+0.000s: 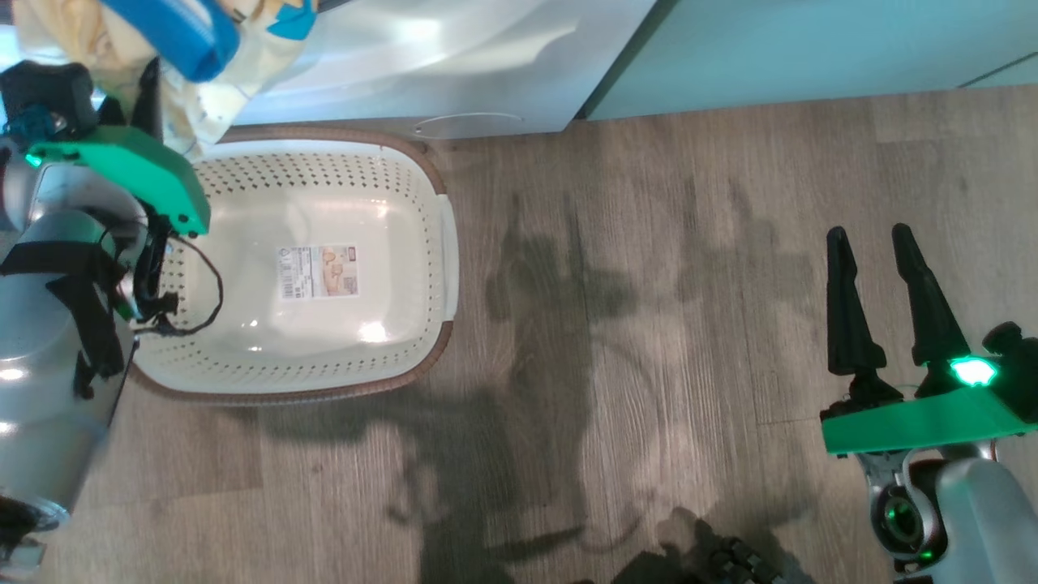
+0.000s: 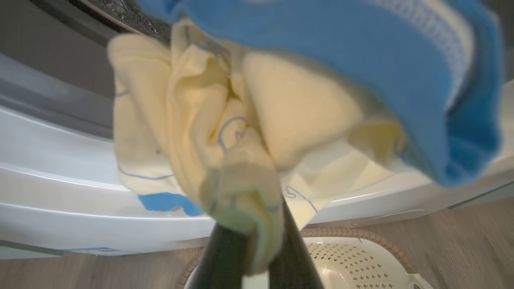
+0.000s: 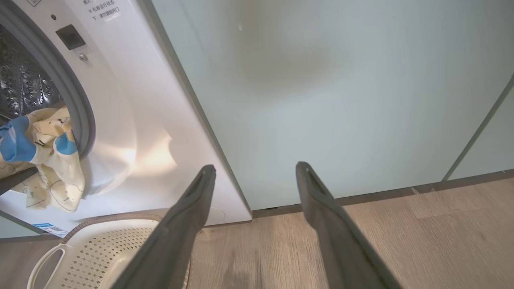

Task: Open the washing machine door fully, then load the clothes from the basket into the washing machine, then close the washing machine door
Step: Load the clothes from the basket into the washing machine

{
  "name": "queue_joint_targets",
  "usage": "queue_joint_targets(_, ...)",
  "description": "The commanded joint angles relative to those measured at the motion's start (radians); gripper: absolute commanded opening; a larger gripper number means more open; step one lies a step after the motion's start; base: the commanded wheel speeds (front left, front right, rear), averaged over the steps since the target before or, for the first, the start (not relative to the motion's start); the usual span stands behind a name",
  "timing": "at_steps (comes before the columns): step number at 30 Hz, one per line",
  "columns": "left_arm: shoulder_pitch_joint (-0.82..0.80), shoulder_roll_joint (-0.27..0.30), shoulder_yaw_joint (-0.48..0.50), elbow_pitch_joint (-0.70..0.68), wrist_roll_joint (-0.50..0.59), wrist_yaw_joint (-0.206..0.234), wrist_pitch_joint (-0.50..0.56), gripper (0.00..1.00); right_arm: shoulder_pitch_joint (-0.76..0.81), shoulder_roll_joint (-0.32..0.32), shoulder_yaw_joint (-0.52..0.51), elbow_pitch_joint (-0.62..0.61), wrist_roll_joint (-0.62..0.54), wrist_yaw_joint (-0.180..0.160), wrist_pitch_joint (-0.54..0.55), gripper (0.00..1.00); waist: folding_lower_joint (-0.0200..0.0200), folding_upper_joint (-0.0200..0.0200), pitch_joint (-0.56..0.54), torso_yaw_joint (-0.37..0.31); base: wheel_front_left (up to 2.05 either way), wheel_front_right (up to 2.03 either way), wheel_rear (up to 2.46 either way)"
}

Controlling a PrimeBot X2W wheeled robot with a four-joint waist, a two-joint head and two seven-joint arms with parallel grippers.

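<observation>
Two hands: left hand (image 2: 253, 245) pinches the clothes (image 2: 192, 120) before the washing machine (image 3: 132, 120), right hand (image 1: 868, 235) splayed, empty.

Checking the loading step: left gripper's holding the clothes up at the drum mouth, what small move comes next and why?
Probably push the left gripper deeper into the washing machine before opening: the clothes pinched in it hang across the drum mouth's grey ring, partly outside, with the basket below looking empty.

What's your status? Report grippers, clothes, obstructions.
Left gripper shut on the clothes, at the washing machine drum mouth. Right gripper open, over floor. Basket empty. No obstruction seen.
</observation>
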Motion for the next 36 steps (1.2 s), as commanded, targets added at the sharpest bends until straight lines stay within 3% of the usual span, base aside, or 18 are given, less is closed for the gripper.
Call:
queue_joint_targets(1,-0.011,0.053,0.025,-0.044,-0.004,-0.002,0.008,0.00,0.012,-0.003,0.008,-0.033,-0.007,-0.001,-0.007,1.00,0.0000,0.0000,-0.002,0.006,0.00,0.00,0.00)
queue_joint_targets(10,0.018,0.143,0.026,-0.310,-0.004,0.036,0.177,0.00,0.016,-0.003,-0.003,-0.036,-0.001,-0.001,-0.007,1.00,0.0000,0.0000,-0.010,0.015,0.00,0.00,0.00)
queue_joint_targets(15,0.005,0.224,0.049,-0.478,-0.009,0.057,0.294,0.00,0.015,-0.003,0.008,-0.034,0.018,-0.001,-0.007,1.00,0.0000,0.0000,-0.013,-0.008,0.00,0.00,0.00)
queue_joint_targets(20,-0.057,0.287,0.077,-0.558,-0.024,0.063,0.403,0.00,0.003,-0.003,0.027,-0.033,0.046,-0.001,-0.007,1.00,0.0000,0.0000,0.004,-0.050,0.00,0.00,0.00)
queue_joint_targets(29,-0.276,0.347,0.101,-0.418,-0.035,0.027,0.499,0.00,-0.022,-0.003,0.064,-0.029,0.109,-0.001,-0.007,1.00,0.0000,0.0000,0.061,-0.152,0.00,0.00,0.00)
queue_joint_targets(36,-0.434,0.354,0.093,-0.284,0.034,0.022,0.401,0.00,-0.035,-0.003,0.089,-0.030,0.136,-0.001,-0.007,1.00,0.0000,0.0000,0.101,-0.198,0.00,0.00,0.00)
